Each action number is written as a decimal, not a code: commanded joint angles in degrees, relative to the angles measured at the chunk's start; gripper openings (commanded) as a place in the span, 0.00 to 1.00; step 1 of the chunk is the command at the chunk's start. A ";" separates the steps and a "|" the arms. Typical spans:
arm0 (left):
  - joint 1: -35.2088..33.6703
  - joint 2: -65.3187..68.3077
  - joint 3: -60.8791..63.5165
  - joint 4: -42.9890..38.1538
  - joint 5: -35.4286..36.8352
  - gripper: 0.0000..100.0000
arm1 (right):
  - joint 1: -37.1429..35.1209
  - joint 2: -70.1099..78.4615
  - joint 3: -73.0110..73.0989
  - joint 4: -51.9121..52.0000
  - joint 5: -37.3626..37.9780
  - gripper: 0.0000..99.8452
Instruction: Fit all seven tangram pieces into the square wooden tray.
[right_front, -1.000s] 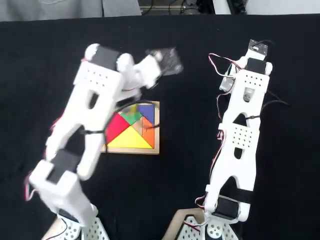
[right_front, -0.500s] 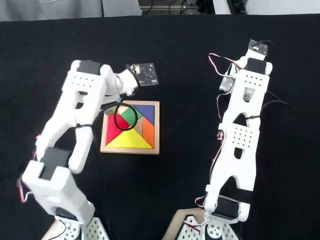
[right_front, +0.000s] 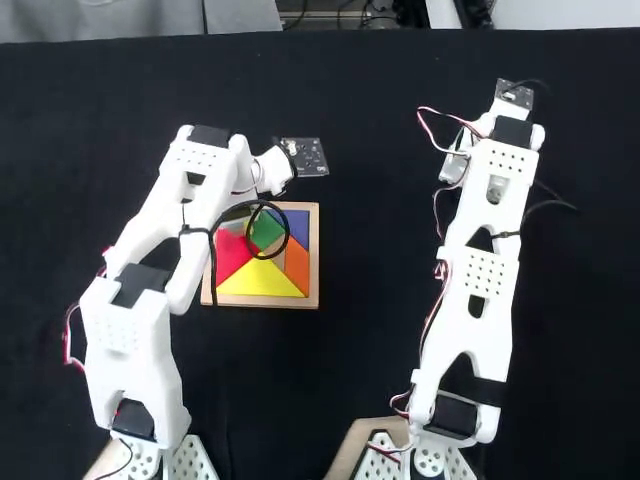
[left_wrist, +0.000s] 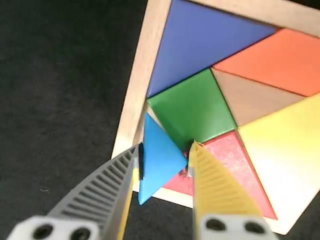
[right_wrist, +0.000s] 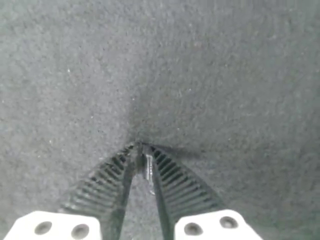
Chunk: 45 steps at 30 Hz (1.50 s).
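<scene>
**Desk:** Blue, that small triangle (left_wrist: 159, 161). Where is it?

**Photographer:** It is pinched across its width by the left gripper (left_wrist: 165, 149) and hangs just above the inside corner of the square wooden tray (left_wrist: 137, 85). It sits just beside the green piece (left_wrist: 192, 107) and overlaps a corner of the red piece (left_wrist: 227, 152).

**Desk:** How will it handle?

**Photographer:** It looks light, stiff and smooth, like painted wood. I'd say the slanted sides could let it squirt out of a slack grip. The surest hold is probably the one shown, fingers on opposite sides and the flat face level.

**Desk:** Is there room to seat it?

**Photographer:** Little. The yellow piece (left_wrist: 280, 150), the orange piece (left_wrist: 270, 60) and the green one are packed edge to edge. A tan patch (left_wrist: 250, 102), triangular, lies between them. I cannot tell whether it is bare floor or another piece. If it is a gap, the triangle must be turned to match it and lowered straight, because a tilted corner would likely catch a neighbour or the rim.

**Desk:** And beyond the tray?

**Photographer:** The black counter (right_front: 380, 110) spreads around the tray. The right arm stands well apart from it. The right gripper (right_wrist: 142, 160) has its fingers pressed together, holds nothing, and its tip is down at the cloth.
</scene>
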 joint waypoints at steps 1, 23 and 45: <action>0.40 -0.44 -3.30 -0.44 0.53 0.16 | -0.62 -0.66 -2.59 1.23 0.70 0.01; -1.98 0.18 -8.22 -0.62 2.37 0.28 | -0.88 -0.22 -2.86 1.23 0.79 0.01; -3.30 5.36 -15.34 -0.18 2.90 0.28 | -0.88 -0.22 -2.86 1.23 0.88 0.01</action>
